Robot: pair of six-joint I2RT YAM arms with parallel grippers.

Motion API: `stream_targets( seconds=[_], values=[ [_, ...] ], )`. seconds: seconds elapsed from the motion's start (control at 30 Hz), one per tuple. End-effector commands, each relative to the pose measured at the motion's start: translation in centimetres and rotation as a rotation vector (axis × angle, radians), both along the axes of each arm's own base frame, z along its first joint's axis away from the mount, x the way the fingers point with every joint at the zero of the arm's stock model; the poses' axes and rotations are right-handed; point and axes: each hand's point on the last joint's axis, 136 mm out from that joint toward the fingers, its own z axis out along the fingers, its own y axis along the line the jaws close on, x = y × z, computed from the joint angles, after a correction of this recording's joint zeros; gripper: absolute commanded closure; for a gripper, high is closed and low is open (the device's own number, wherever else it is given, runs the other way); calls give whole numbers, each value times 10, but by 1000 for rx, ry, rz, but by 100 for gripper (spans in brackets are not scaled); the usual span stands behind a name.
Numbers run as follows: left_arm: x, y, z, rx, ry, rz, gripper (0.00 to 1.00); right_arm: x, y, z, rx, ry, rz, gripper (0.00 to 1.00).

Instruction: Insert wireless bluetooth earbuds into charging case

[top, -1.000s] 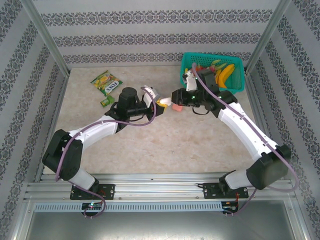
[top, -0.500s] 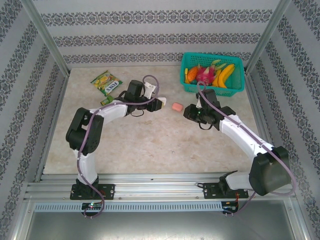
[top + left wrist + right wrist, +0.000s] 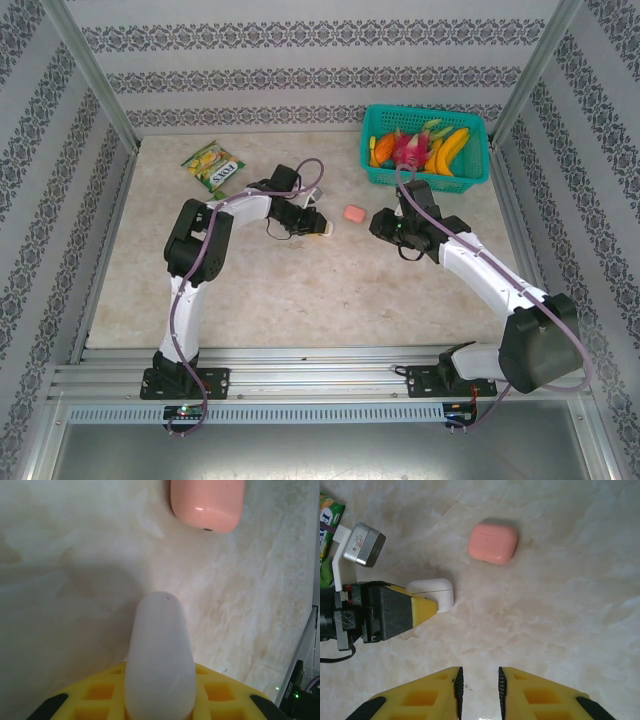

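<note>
1. Looking at the left fingers (image 3: 95, 700), we see them pressed on the two sides of the white case (image 3: 160, 655), so the left gripper (image 3: 160, 692) is closed on it and holds it firmly.
2. The white case has its lid down and points out from the fingertips, low over the table (image 3: 300, 300). We cannot tell if it touches the surface.
3. The right fingers (image 3: 540, 697) stand a little apart, with a narrow gap between the pads. Nothing is in the gap, so the right gripper (image 3: 479, 692) is slightly open and empty.
4. The pink case (image 3: 492, 542) lies flat on the table with its lid down, and no finger touches it. It lies near the white case but apart from it.
5. In the top view the pink case is between the two grippers, nearer to the right one.
6. We cannot tell where the earbuds are, because both cases are closed.
7. Farther out, a green basket (image 3: 482, 150) with fruit stands at the far right of the table, behind the right arm.
8. A packet (image 3: 213, 165) lies at the far left, behind the left arm.
</note>
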Motion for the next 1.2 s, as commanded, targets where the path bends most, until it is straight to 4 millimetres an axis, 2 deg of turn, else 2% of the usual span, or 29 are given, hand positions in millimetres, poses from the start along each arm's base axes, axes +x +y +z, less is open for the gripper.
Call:
stream_targets(
  seconds=[0.0, 0.1, 0.13, 0.17, 0.33, 0.4, 0.43, 0.47, 0.5, 0.63, 0.73, 0.87, 0.97, 1.03, 1.07, 1.17],
  values=[
    [-6, 8, -10, 22, 94, 16, 99, 4, -6, 10, 0, -37, -34, 70],
    [-8, 13, -14, 38, 109, 24, 99, 4, -7, 12, -2, -42, -37, 63],
    [-8, 17, -16, 61, 116, 38, 21, 4, -7, 13, -2, -42, -36, 60],
    [-8, 21, -17, 78, 116, 43, 0, 4, -8, 14, -4, -44, -35, 56],
    [-5, 36, -7, 83, 112, 76, 0, 3, -10, 24, 4, -59, -38, 46],
    [-2, 46, 4, 90, 90, 94, 0, 2, -14, 28, 3, -68, -42, 38],
    [-1, 52, 9, 94, 77, 100, 0, 2, -17, 30, 2, -74, -50, 32],
    [1, 59, 16, 102, 63, 112, 0, 1, -21, 32, -3, -83, -58, 15],
    [3, 66, 26, 107, 42, 125, 0, 1, -26, 34, -10, -91, -69, 3],
    [10, 95, 68, 124, -76, 179, 0, 2, -49, 39, -55, -119, -106, 2],
    [14, 117, 101, 151, -212, 226, 0, 4, -73, 42, -161, -154, -147, 2],
    [14, 146, 139, 235, -469, 285, 0, 7, -117, 41, -379, -226, -262, 2],
    [13, 171, 154, 320, -701, 358, 0, 12, -147, 36, -527, -335, -355, 2],
    [7, 191, 154, 391, -848, 425, 0, 15, -157, 30, -613, -384, -357, 2],
    [5, 204, 161, 430, -944, 476, 0, 16, -162, 25, -652, -395, -353, 2],
    [-7, 232, 151, 554, -1051, 552, 0, 21, -173, 11, -710, -400, -352, 2]
  ],
)
